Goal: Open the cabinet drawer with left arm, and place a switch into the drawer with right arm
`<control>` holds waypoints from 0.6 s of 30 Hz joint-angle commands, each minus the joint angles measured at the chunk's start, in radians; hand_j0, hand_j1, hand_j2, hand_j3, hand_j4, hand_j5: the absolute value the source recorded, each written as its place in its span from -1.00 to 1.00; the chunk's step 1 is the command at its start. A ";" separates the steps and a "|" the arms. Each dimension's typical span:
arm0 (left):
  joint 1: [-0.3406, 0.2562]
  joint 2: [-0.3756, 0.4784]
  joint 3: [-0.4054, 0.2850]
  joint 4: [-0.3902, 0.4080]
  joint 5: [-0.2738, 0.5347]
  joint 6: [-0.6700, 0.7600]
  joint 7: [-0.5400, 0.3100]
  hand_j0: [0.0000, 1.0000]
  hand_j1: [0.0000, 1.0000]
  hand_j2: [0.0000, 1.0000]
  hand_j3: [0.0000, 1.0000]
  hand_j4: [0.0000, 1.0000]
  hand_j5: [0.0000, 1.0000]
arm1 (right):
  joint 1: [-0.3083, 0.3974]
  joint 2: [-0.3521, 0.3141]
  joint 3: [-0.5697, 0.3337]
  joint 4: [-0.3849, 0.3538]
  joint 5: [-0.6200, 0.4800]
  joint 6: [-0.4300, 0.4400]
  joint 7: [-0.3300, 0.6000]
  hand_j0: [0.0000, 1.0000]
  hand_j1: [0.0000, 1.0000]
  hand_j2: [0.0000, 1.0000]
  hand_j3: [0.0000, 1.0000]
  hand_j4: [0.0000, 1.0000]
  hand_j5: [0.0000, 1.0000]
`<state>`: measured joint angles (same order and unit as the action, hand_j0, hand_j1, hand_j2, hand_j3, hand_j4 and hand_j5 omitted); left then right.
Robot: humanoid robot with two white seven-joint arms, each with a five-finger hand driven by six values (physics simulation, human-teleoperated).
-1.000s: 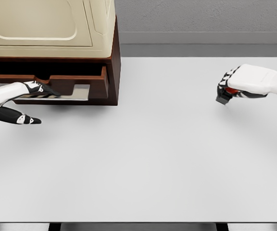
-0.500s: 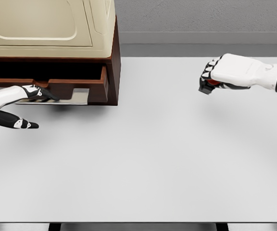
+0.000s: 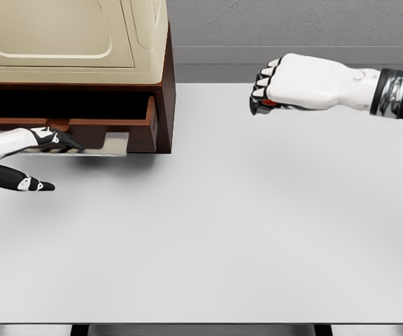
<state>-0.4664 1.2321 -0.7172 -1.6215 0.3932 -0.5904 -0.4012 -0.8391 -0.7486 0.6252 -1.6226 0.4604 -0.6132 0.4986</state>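
- right hand [image 3: 285,84] clenched around the switch [image 3: 266,105]; only a dark edge and a red-orange sliver of it show under the curled fingers [image 3: 261,82]. the rest is hidden in the fist.
- head view, right side: the hand is held in the air above the far part of the table [image 3: 257,231], knuckles pointing left toward the cabinet [image 3: 75,42], arm coming in from the right edge. the raised carry reads as clearance, so the switch can go over the drawer front rather than into it.
- head view, left side: drawer [image 3: 68,119] is pulled out of the dark wood base, interior dark and open on top. can't tell whether anything is inside.
- left hand [image 3: 19,150] sits low at the left edge, fingers extended and gripping nothing i can see. upper fingers reach in just under the drawer front by the handle notch, and the lower finger or thumb lies apart near the table. contact with the drawer isn't clear. likely parked there to keep the drawer from sliding shut while staying out of the opening.
- judgement: opening step looks done and transfer is under way. right hand is well apart from the drawer, so it needs to travel left and descend over the opening before release.
- risk: fist clipping the cabinet's right corner or the drawer front.
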 commanded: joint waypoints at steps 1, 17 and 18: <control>0.000 -0.002 -0.010 -0.017 0.023 -0.020 -0.002 0.64 0.64 0.64 0.64 0.64 0.64 | 0.000 0.017 0.021 -0.003 -0.003 0.002 0.000 -0.04 -0.04 -0.04 -0.04 -0.04 -0.04; 0.009 0.000 -0.010 -0.026 0.024 -0.020 -0.002 0.52 0.52 0.52 0.52 0.52 0.52 | -0.058 0.189 0.062 -0.020 0.086 0.002 0.005 -0.04 -0.04 -0.04 -0.04 -0.04 -0.04; 0.009 0.000 -0.011 -0.026 0.024 -0.020 -0.002 0.52 0.52 0.52 0.52 0.52 0.52 | -0.071 0.203 0.062 -0.017 0.086 0.002 0.005 -0.04 -0.04 -0.04 -0.04 -0.04 -0.04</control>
<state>-0.4572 1.2387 -0.7144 -1.6314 0.3933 -0.5853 -0.3980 -0.9188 -0.5774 0.6850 -1.6448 0.5323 -0.6136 0.5044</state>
